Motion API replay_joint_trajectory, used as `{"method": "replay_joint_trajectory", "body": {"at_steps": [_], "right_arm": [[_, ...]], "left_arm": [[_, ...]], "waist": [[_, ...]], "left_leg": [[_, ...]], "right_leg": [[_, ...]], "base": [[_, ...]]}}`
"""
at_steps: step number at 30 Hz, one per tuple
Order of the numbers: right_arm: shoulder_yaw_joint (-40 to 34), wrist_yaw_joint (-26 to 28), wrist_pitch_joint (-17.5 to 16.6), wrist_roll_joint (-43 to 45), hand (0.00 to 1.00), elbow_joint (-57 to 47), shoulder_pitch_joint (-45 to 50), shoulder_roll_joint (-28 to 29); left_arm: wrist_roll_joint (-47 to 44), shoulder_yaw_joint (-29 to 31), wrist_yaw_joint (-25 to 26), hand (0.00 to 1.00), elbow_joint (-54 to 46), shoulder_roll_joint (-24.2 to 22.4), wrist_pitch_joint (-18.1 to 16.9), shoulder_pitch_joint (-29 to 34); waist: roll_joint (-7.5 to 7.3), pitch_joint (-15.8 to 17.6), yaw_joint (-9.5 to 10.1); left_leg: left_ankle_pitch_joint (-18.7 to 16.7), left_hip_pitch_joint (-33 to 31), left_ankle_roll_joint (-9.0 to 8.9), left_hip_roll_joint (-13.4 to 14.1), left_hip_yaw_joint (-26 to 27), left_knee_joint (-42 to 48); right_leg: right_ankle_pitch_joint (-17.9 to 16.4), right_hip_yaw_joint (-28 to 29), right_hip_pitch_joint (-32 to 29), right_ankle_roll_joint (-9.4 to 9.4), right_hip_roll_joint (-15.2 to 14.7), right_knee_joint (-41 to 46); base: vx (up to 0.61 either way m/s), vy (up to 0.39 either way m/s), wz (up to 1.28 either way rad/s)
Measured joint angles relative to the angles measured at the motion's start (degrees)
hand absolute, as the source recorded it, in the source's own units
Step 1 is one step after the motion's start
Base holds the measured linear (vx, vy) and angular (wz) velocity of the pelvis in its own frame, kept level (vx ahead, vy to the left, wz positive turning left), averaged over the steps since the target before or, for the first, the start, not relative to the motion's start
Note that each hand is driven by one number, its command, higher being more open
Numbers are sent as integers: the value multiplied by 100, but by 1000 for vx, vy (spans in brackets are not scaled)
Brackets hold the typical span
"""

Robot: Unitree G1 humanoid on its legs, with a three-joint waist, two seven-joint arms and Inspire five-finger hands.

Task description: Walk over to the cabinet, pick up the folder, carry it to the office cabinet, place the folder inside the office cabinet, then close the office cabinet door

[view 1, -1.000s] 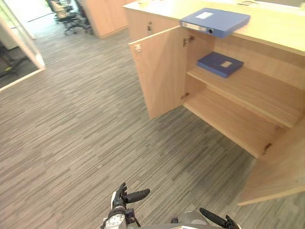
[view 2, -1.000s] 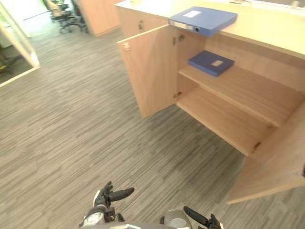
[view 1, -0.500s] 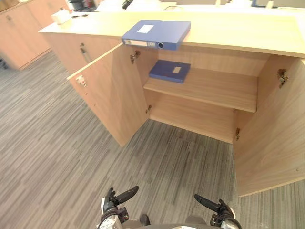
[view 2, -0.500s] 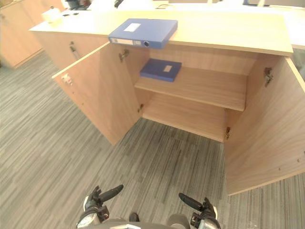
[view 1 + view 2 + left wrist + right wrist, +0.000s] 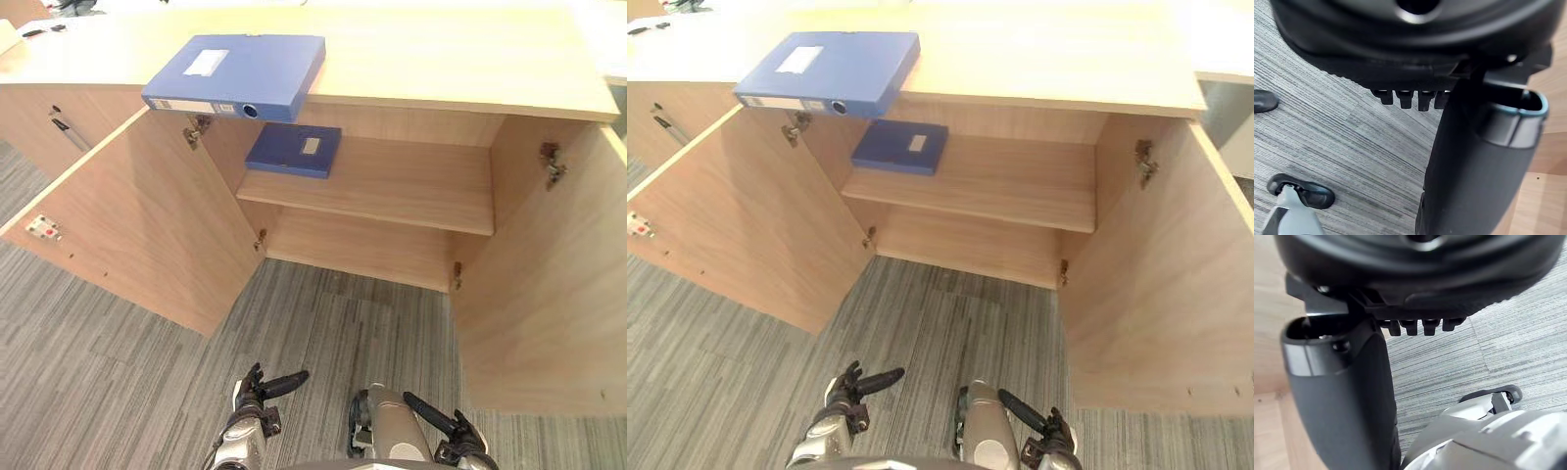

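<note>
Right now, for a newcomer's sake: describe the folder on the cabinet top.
Start at the wooden cabinet with both doors open. On its top, above the left door, a thick blue folder overhangs the edge. The shelf folder below is thinner and darker.

The camera has swung round and closed in. The office cabinet (image 5: pixel 382 186), off to the upper right a second ago, now stands square ahead and nearer, with both open doors in view. The blue folder (image 5: pixel 235 75) on the worktop (image 5: pixel 441 59) has shifted only with the view. The right robot hand (image 5: pixel 449 429) shows more fully than before.
</note>
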Motion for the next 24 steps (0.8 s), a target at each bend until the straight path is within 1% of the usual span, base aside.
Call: {"method": "replay_joint_trajectory", "body": {"at_steps": [1,2,3,4,5,6,7,8,9,10,11,12,13,14,15,16,17,18,19,20,21,22,23,24], "right_arm": [[3,-17,88,0,100,56,57,-31],[18,-18,107,0,100,54,69,-40],[24,-20,115,5,100,46,63,-51],[52,-18,129,10,100,33,27,-72],[96,-19,130,11,100,27,16,-90],[220,-34,132,36,100,30,0,-123],[265,-47,133,70,100,31,-14,-186],[291,-51,139,75,100,32,-34,-198],[356,-68,144,122,100,27,-83,-230],[377,-82,150,199,100,9,-126,-255],[421,-92,161,229,100,-34,-156,-283],[451,-102,161,228,100,-60,-193,-300],[455,-133,160,228,100,-76,-199,-303],[459,-158,160,228,100,-96,-197,-297],[461,-165,160,224,100,-104,-195,-292],[465,-170,159,218,100,-110,-198,-281],[465,-171,161,214,100,-112,-202,-275],[464,-181,165,213,100,-109,-183,-268],[461,-201,188,212,100,-103,-163,-261],[456,-204,203,212,100,-105,-170,-237],[452,-201,208,207,100,-108,-179,-225],[410,-177,234,125,100,-98,-187,-125],[360,-162,240,51,100,-97,-189,-87],[291,-141,244,-31,100,-97,-208,37]], "left_arm": [[0,-12,5,100,-53,-4,-4,43],[0,-12,3,100,-82,-3,-8,45],[0,-11,4,100,-127,-3,-13,40],[-1,-7,15,100,-221,-6,-13,91],[-1,-7,19,100,-256,-7,-13,128],[-5,-6,32,100,-283,-6,-12,198],[-7,-15,32,100,-283,-5,-11,241],[-9,-27,20,100,-283,-4,-7,253],[-12,-26,26,100,-290,-4,-5,262],[-18,-29,30,100,-312,0,-5,263],[-26,-35,41,100,-339,3,-5,267],[-45,-42,53,100,-357,-3,-11,268],[-111,-60,111,100,-378,-3,-20,263],[-155,-84,136,100,-392,-3,-28,257],[-211,-92,139,100,-398,-3,-33,256],[-224,-93,152,100,-394,-2,-33,257],[-223,-110,154,100,-386,1,-28,261],[-222,-167,161,100,-384,11,-27,259],[-217,-244,147,100,-383,40,-27,246],[-218,-266,127,100,-382,56,-27,237],[-221,-265,120,100,-378,51,-27,238],[-232,-235,89,100,-294,44,-27,208],[-267,-226,93,100,-288,41,-29,205],[-337,-232,68,100,-283,39,-29,212]], "waist": [[24,-23,4],[24,-24,1],[38,-34,2],[91,-65,23],[101,-71,43],[103,-68,92],[77,-52,160],[74,-51,188],[62,-49,237],[42,-38,288],[44,-41,312],[49,-39,318],[49,-40,335],[52,-48,347],[58,-58,364],[83,-93,379],[111,-129,378],[140,-157,356],[146,-199,336],[168,-244,339],[202,-271,342],[114,-359,336],[62,-412,345],[0,-461,395]], "left_leg": [[79,-130,-455,71,2,699],[137,-253,-589,72,23,1133],[172,-598,-596,92,106,2056],[180,-969,-582,248,334,3059],[183,-1103,-571,337,457,3472],[194,-1297,-519,547,649,4093],[198,-1457,-321,701,802,4406],[163,-1567,-187,757,828,4455],[119,-1800,91,844,840,4378],[74,-2005,268,903,805,4093],[68,-2167,449,935,709,3611],[76,-2240,509,934,609,3315],[93,-2297,534,886,357,2616],[103,-2315,539,824,87,2112],[135,-2334,552,772,-141,1795],[188,-2364,521,677,-459,1375],[213,-2357,475,600,-580,1136],[238,-2353,442,480,-631,893],[340,-2284,462,259,-606,500],[743,-2126,595,4,-549,-75],[1158,-2023,664,-98,-463,-372],[1295,-1839,774,-270,-278,-698],[1332,-1811,830,-356,-224,-787],[1340,-1700,843,-494,-60,-921]], "right_leg": [[0,-179,424,0,105,-351],[0,-256,574,0,128,-494],[9,-308,813,-16,219,-778],[54,-321,982,-84,359,-1047],[68,-321,1075,-105,401,-1135],[91,-297,1303,-121,490,-1324],[112,-206,1505,-120,535,-1481],[139,-160,1583,-103,547,-1557],[185,-64,1692,-71,550,-1679],[206,61,1761,-40,529,-1749],[213,182,1810,-25,500,-1783],[214,247,1835,-4,495,-1797],[214,362,1887,26,505,-1849],[207,433,1898,53,522,-1880],[203,497,1898,63,540,-1904],[193,605,1901,87,575,-1969],[195,667,1923,136,592,-1992],[195,704,1943,217,596,-2005],[173,778,1945,318,562,-2001],[126,875,1917,437,495,-1949],[83,934,1887,515,478,-1884],[-28,1045,1807,708,320,-1720],[-43,1116,1729,775,230,-1624],[-77,1270,1615,971,60,-1424]], "base": [[282,-191,72],[300,-215,69],[272,-211,41],[211,-171,23],[209,-149,-9],[134,-76,-30],[190,-108,-35],[127,-73,-49],[131,-72,-56],[101,-54,-71],[73,-35,-60],[70,-9,-60],[80,27,-51],[89,48,-52],[120,93,-52],[126,105,-52],[204,163,-46],[237,200,-27],[295,272,-27],[245,257,-31],[293,341,-33],[249,278,-24],[284,307,-36],[208,217,-56]]}}
